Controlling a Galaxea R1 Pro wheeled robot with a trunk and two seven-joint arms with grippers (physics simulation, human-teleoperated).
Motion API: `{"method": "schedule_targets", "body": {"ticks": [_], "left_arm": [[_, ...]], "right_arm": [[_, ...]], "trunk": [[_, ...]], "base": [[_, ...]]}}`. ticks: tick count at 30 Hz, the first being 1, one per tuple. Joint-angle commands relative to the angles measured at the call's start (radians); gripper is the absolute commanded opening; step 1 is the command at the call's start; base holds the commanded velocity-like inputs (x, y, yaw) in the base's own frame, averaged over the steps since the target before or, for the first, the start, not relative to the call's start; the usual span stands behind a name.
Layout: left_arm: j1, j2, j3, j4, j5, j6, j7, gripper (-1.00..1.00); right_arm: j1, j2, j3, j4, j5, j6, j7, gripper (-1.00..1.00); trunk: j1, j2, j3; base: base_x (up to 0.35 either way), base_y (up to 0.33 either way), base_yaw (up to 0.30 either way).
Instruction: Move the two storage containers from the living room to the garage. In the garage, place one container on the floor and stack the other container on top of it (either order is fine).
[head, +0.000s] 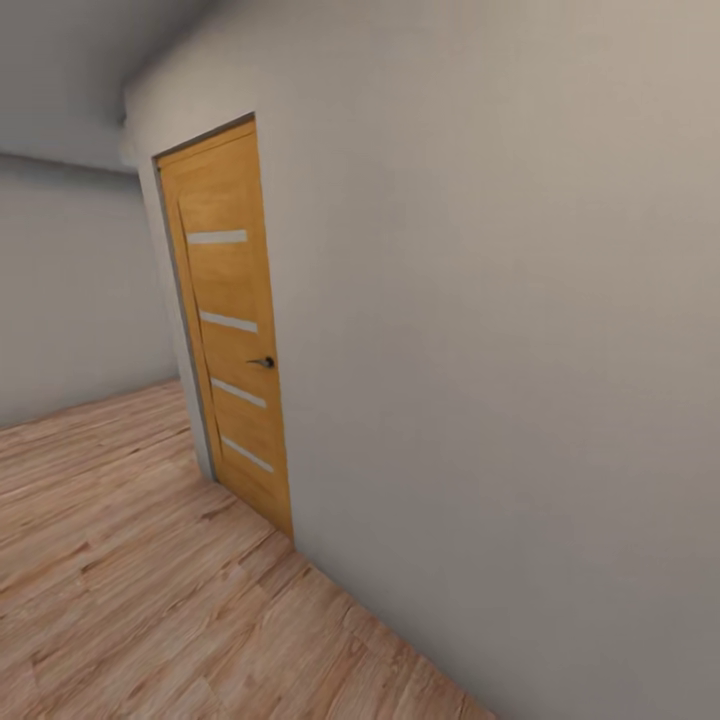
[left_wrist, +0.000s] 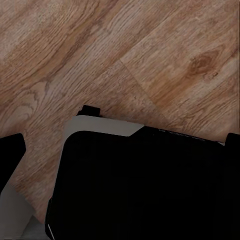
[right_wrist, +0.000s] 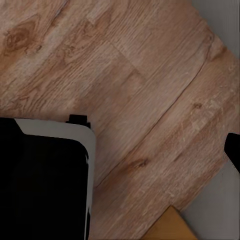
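Door (head: 232, 330), orange wood, closed, left of centre; wood-plank floor (head: 120, 560) lower left; we cannot tell either tool's state.

Honey-orange wooden door (head: 232, 330) with four pale horizontal stripes, plain grey-white wall (head: 500, 350), light brown wood-plank floor (head: 130, 560) with darker grain and knots

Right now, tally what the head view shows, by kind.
Doors: 1, wooden door
Door handles: 1, dark handle
Glass strips in the door: 4
Walls: 2
Wood-plank floor: 1
Total: 9
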Motion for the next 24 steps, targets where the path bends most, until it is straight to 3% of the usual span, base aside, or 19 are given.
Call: {"method": "schedule_targets", "body": {"ticks": [1, 7, 24], "left_arm": [[0.0, 0.0, 0.005, 0.0, 0.003, 0.0, 0.002, 1.0], [0.0, 0.0, 0.005, 0.0, 0.002, 0.0, 0.002, 1.0], [0.0, 0.0, 0.005, 0.0, 0.002, 0.0, 0.002, 1.0]], "right_arm": [[-0.001, 0.001, 0.008, 0.003, -0.005, -0.006, -0.002, 1.0], [-0.001, 0.003, 0.008, 0.003, -0.005, -0.006, -0.002, 1.0], [-0.001, 0.003, 0.008, 0.003, -0.005, -0.006, -0.002, 1.0]], "trunk": [[0.001, -0.001, 0.0], [0.001, -0.001, 0.0], [0.001, -0.001, 0.0]], "base": [[0.276, 0.0, 0.0], [0.136, 0.0, 0.106], [0.008, 0.0, 0.258]]}}
